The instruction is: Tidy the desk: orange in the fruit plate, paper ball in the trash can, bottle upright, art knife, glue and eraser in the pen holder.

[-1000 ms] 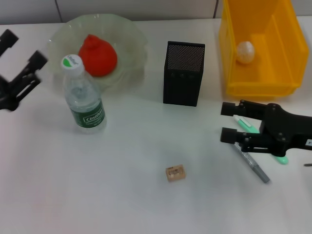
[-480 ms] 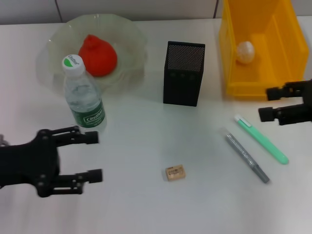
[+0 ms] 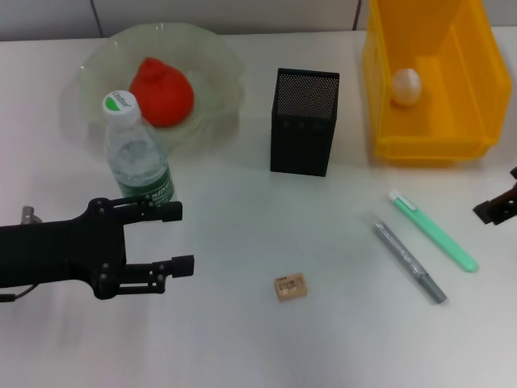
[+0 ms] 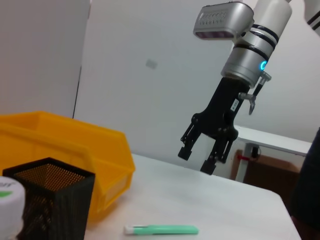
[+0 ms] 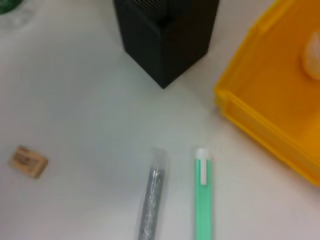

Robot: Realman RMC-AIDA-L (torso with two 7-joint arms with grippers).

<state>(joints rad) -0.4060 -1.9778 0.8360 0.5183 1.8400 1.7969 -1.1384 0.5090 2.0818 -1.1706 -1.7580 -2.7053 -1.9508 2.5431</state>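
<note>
The orange (image 3: 161, 90) lies in the fruit plate (image 3: 220, 56). The bottle (image 3: 139, 162) stands upright in front of the plate. The paper ball (image 3: 406, 86) lies in the yellow trash can (image 3: 380, 89). The black pen holder (image 3: 304, 121) stands mid-desk. The tan eraser (image 3: 291, 286), a grey glue stick (image 3: 408, 260) and the green art knife (image 3: 432, 229) lie on the desk. My left gripper (image 3: 179, 238) is open and empty, raised at the front left, just in front of the bottle and left of the eraser. My right gripper (image 4: 196, 160) is open and empty, raised at the right edge.
The right wrist view shows the pen holder (image 5: 165, 35), eraser (image 5: 28, 161), glue stick (image 5: 151, 195), art knife (image 5: 202, 195) and trash can (image 5: 270, 105) below it. Bare white desk (image 3: 242, 347) runs along the front.
My left arm has swung in from the far left to the front left and moved right toward the eraser. My right arm has pulled back from above the knife and glue to the right edge.
</note>
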